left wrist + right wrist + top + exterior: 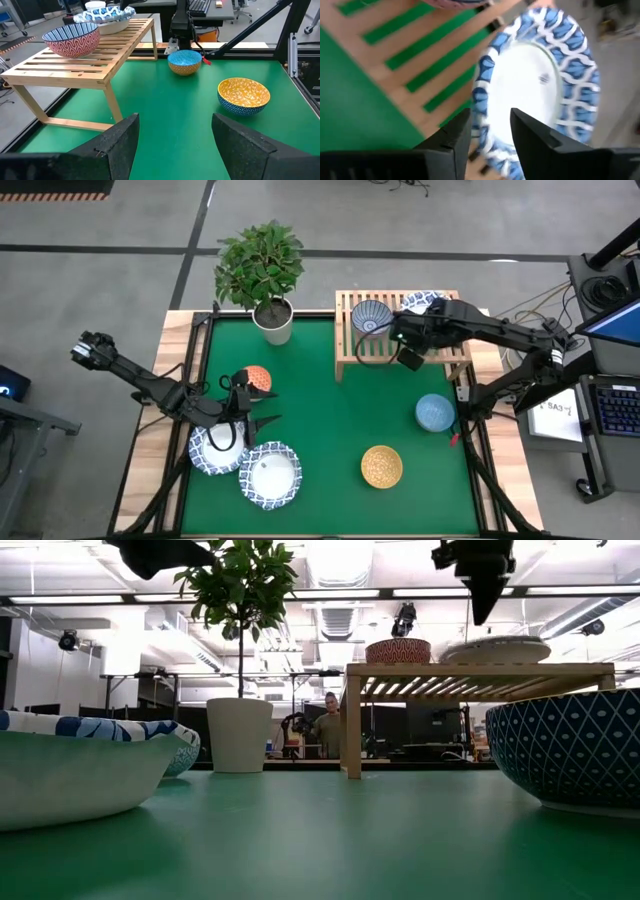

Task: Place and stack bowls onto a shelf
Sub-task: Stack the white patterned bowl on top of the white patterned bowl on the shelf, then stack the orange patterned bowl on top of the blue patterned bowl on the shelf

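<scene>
Right claw [412,330] hovered part-open, empty, above wide white bowl [540,85] set on wooden shelf [345,350]; left claw [172,145] gaped wide, empty, above desk [330,430].

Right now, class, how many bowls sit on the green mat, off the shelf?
5: two wide white bowls at front left, an orange-red bowl behind them, a yellow bowl front-centre, a light blue bowl at right. None seems hidden.
</scene>
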`<control>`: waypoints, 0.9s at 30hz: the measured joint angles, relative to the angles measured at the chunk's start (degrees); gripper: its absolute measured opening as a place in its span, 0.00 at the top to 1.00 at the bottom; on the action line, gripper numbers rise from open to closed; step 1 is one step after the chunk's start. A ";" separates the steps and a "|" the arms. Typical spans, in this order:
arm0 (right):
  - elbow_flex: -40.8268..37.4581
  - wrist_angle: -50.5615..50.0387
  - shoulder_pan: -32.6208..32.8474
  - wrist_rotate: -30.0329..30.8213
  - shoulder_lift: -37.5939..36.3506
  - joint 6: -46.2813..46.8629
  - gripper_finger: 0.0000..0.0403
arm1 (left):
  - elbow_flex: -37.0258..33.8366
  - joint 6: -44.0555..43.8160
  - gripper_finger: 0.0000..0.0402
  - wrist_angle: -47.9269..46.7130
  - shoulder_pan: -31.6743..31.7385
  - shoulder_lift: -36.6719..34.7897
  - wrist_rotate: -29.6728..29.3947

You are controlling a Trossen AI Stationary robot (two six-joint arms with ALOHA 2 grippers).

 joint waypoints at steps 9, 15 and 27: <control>2.39 4.42 3.70 -6.86 -2.53 3.72 0.64 | 0.00 -2.80 0.42 -0.22 0.00 0.00 -0.01; -2.79 18.62 13.51 -6.82 -8.14 3.46 0.67 | 0.00 -11.97 0.42 -5.49 0.20 -0.02 -0.03; -16.84 43.42 37.35 -1.14 -11.37 3.22 0.68 | 3.31 -46.62 0.42 -33.58 5.97 2.61 6.68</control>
